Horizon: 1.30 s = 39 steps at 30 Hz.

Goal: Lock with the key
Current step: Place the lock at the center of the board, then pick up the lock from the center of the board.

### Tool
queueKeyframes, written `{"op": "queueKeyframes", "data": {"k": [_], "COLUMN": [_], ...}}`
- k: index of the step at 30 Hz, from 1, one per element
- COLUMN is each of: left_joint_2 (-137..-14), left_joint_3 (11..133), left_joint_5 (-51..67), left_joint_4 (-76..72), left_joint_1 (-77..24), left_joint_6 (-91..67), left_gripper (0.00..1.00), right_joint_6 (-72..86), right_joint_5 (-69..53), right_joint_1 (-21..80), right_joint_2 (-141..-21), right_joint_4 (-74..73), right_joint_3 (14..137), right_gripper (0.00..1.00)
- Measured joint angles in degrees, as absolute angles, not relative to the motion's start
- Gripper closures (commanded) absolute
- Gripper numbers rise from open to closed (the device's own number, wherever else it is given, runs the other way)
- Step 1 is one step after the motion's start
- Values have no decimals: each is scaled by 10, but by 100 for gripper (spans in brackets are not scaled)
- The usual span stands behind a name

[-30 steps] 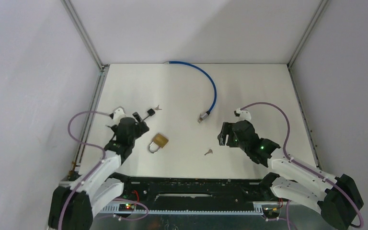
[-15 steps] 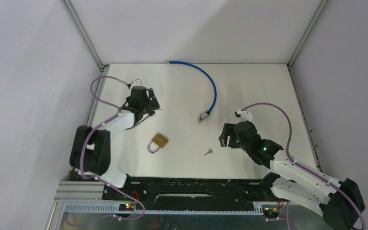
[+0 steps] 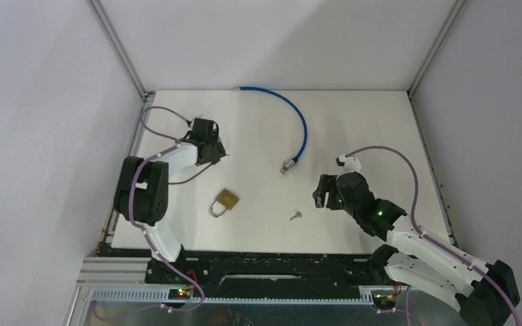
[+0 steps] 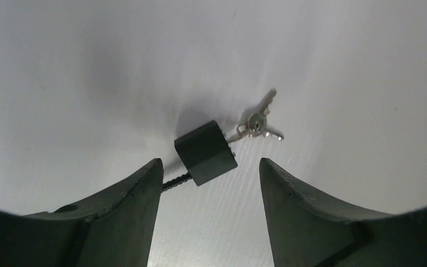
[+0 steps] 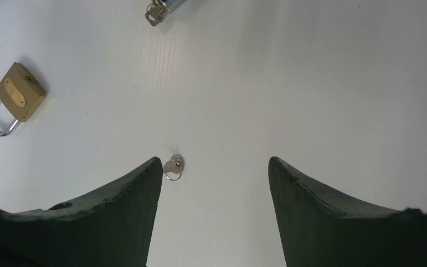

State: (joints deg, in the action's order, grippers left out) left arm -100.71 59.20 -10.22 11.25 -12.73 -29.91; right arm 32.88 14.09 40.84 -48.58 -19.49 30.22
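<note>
Here, both arms work over the white table [image 3: 353,122] with nothing yet in hand, and the job of locking with the key looks to be at its reaching stage. The left gripper [image 4: 210,162], out at the far left of the table, has its jaws apart on either side of a small black lock block [image 4: 205,152], clear of it on both sides. A bunch of small keys [image 4: 254,123] lies at the block's far corner.

The right gripper [image 5: 214,161], jaws released and empty, hovers above a single key [image 3: 295,216] that lies flat near the tip of its left finger. The brass padlock [image 3: 225,201] lies flat between the two arms, apart from both. Its shackle looks snapped home. A blue cable [image 3: 304,129] curves across the far side.

The next move seems to call for the left jaws to close squarely on the block without knocking the keys. The right gripper would need to centre itself over the thin key before pinching it.
</note>
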Motion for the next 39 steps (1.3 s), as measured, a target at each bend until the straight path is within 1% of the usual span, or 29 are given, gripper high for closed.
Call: {"op": "queueKeyframes", "data": {"k": [4, 12, 15, 16, 20, 23, 27, 29, 35, 39], "left_joint_2": [-1023, -1040, -1044, -1047, -1058, -1063, -1064, -1064, -1048, -988], "left_joint_3": [632, 644, 645, 648, 657, 658, 660, 660, 658, 640], "left_joint_5": [-108, -118, -118, -118, -118, -117, -112, -110, -92, -83], "left_joint_4": [138, 170, 179, 181, 186, 187, 185, 183, 194, 201], "left_joint_1": [-116, -112, -112, -112, -112, -112, -112, -112, -117, -147], "left_joint_6": [-321, -341, -347, -350, -356, -361, -362, -361, -355, -339], "left_gripper": [34, 33, 35, 38, 53, 68, 90, 99, 100, 100], "right_joint_6": [326, 325, 325, 325, 325, 325, 325, 326, 324, 314], "right_joint_5": [142, 142, 143, 143, 143, 143, 144, 144, 146, 148], "right_joint_1": [407, 407, 406, 406, 405, 405, 404, 404, 404, 403], "right_joint_2": [-486, -479, -475, -474, -471, -470, -466, -463, -445, -419], "right_joint_4": [-196, -198, -201, -203, -208, -211, -215, -218, -220, -216], "right_joint_3": [302, 302, 302, 302, 302, 302, 302, 302, 302, 302], "right_gripper": [29, 28, 28, 28, 28, 28, 29, 29, 29, 29]}}
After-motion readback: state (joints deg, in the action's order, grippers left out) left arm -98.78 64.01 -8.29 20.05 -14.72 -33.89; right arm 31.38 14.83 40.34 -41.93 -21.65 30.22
